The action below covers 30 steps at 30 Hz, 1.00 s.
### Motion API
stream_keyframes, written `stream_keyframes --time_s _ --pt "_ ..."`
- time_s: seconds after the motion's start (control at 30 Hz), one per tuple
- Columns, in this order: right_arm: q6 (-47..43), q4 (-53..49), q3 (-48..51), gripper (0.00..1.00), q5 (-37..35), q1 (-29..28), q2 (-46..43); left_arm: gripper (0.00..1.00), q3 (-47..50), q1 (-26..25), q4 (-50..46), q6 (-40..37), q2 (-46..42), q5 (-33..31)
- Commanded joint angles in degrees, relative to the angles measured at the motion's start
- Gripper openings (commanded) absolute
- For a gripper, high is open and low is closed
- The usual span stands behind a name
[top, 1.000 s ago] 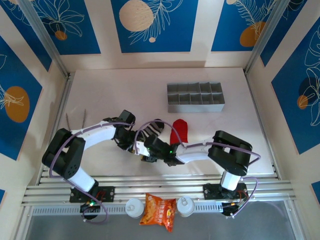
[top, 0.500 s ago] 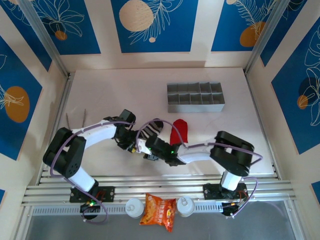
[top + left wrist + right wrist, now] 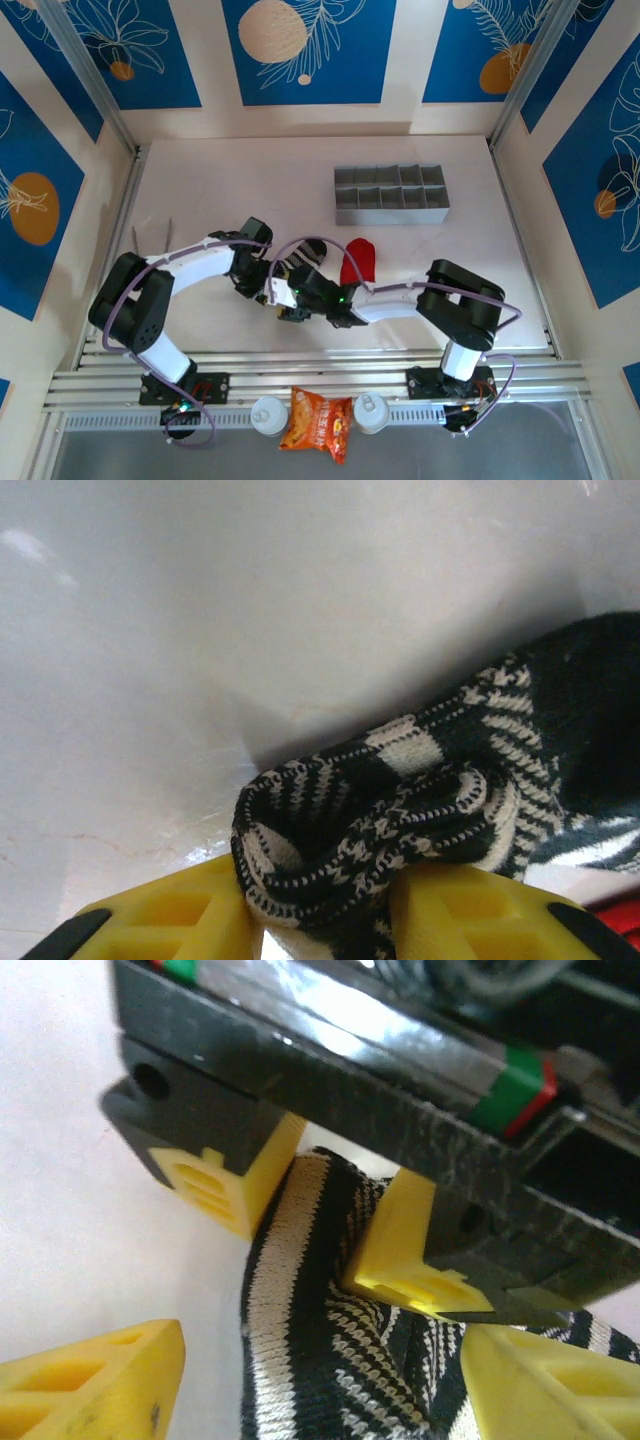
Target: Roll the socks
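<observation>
Between my left fingers (image 3: 170,920): the striped sock (image 3: 400,820) is bunching into a thick fold, with its end poking out past the tips.
Left claw (image 3: 318,925): I am clenching it on the striped sock, and both pads are pressing into the knit.
Right claw (image 3: 325,1370): I am holding it released. Its jaws are standing wide on either side of the same sock, right up against my left claw, and bare surface is showing between one finger and the fabric.
Sock on the table (image 3: 230,180): it is lying at the near middle, running from my two claws up and right.
Red sock (image 3: 358,262): it is lying flat just right of the striped one, beside my right arm. I cannot tell whether the two are touching.
Edges: the near rail (image 3: 320,380) is running close behind my claws.
Tray (image 3: 390,213): it is sitting well apart, toward the far right.
Open room: bare table is stretching to the left and far side of the claws.
</observation>
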<state>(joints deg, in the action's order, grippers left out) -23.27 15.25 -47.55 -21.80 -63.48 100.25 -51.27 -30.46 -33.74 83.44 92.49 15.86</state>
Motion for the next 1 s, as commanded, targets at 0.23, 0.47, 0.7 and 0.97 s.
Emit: stream_keyframes --time_s 0.23,0.47,0.7,0.97 --pt "6.03 -7.16 -2.4 0.46 2.42 1.46 3.8 0.35 -0.15 0.14 -4.32 -1.11 0.88 -1.18" --pt "9.89 -9.44 -1.85 0.15 2.56 1.61 3.82 0.37 -0.06 0.63 -4.14 -0.01 -1.42 -0.68" --pt "16.39 -11.94 -1.18 0.0 7.86 4.26 3.34 0.61 0.72 1.32 -3.01 1.25 -8.02 -2.88" --pt "25.24 -11.99 0.79 0.0 21.65 9.97 3.7 0.68 5.17 3.06 5.87 0.43 -11.43 -1.03"
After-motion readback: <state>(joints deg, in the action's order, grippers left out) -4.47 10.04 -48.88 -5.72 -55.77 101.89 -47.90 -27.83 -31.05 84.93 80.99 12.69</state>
